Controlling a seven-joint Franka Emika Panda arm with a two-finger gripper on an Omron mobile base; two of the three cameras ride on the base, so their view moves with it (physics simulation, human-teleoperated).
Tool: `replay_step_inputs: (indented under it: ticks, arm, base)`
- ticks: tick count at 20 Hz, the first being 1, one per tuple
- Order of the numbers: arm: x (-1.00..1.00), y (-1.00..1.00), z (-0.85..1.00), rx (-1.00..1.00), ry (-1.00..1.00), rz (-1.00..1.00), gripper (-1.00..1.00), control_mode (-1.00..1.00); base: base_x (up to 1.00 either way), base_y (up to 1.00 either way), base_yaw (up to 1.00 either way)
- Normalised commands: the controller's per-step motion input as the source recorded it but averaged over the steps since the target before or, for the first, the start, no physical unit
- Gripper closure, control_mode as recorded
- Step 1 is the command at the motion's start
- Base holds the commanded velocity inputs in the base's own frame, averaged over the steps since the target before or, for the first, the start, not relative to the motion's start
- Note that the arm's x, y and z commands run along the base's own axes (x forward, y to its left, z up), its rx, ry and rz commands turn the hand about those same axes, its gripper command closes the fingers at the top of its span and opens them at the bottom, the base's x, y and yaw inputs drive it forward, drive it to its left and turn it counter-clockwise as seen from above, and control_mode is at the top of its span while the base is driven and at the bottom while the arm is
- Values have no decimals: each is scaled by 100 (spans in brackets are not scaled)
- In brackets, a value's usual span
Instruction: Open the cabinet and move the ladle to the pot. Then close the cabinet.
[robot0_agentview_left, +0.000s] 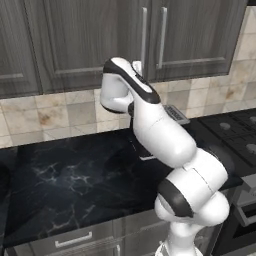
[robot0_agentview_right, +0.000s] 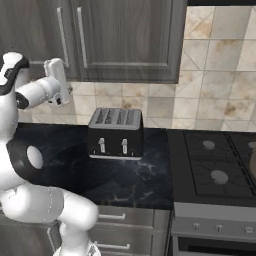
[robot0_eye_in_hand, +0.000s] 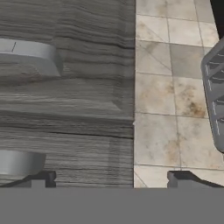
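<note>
The cabinet (robot0_agentview_left: 100, 40) spans the upper frame, both doors closed. The gripper (robot0_eye_in_hand: 107, 177) is released, jaws spread wide, holding nothing, close to the door's lower edge. The handles (robot0_eye_in_hand: 28, 54) run lengthwise at the hand view's left, beside the gripper.

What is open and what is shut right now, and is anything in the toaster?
cabinet: both doors shut.
tool: open, holding nothing, close to the cabinet's bottom edge.
toaster: upright on the counter, nothing seen in its slots.
stove: a pot on it, partly in view.
drawer: shut.
</note>
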Motion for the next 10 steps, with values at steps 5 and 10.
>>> replay_step_inputs:
  ticks: [5, 10]
  arm:
    - [91, 8, 0, 0, 40, -8, -100, -100]
    - [50, 2, 0, 0, 10, -2, -100, -100]
  base:
    - [0, 0, 0]
    - [0, 0, 0]
